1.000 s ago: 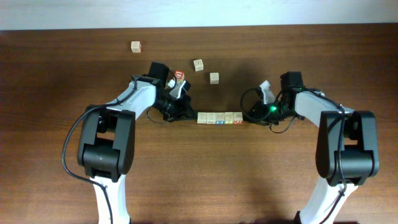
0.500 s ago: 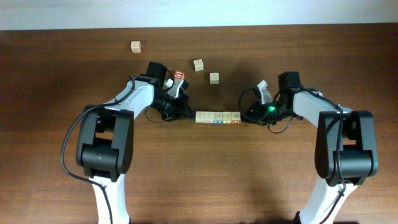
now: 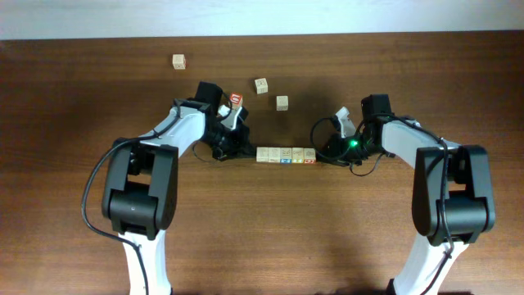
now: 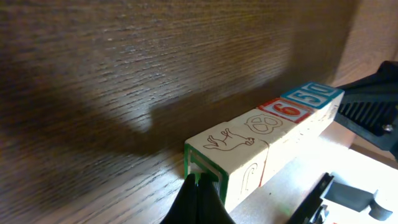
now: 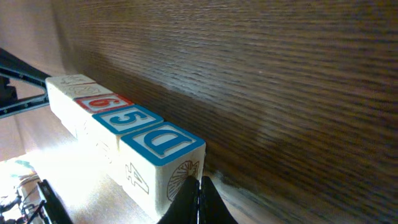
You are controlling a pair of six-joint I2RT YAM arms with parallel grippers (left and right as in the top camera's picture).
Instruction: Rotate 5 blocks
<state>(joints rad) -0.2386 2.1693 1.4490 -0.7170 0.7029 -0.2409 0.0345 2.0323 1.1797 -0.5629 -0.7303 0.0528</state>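
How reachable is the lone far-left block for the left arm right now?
Probably yes. The lone block sits apart on the table, with nothing near it. The left gripper is shut against the end of the block row, so it must back off and open first.

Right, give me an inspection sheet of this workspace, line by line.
Surface: dark brown wooden table, no spills seen.
Job's things: five pale wooden letter cubes in one touching row at the centre; sides include a red 6, a blue 5 and a blue D.
Clutter: four loose pale wooden cubes behind the row, one far left, two nearer the middle, a red-marked one just behind the left hand.
Hands: left hand shut, tips against the row's green-edged end; right hand shut, tips against the D end.
Cables: one black cable loops beside the left arm, another by the right wrist.
Surroundings: pale strip beyond the table's far edge; nothing else seen.
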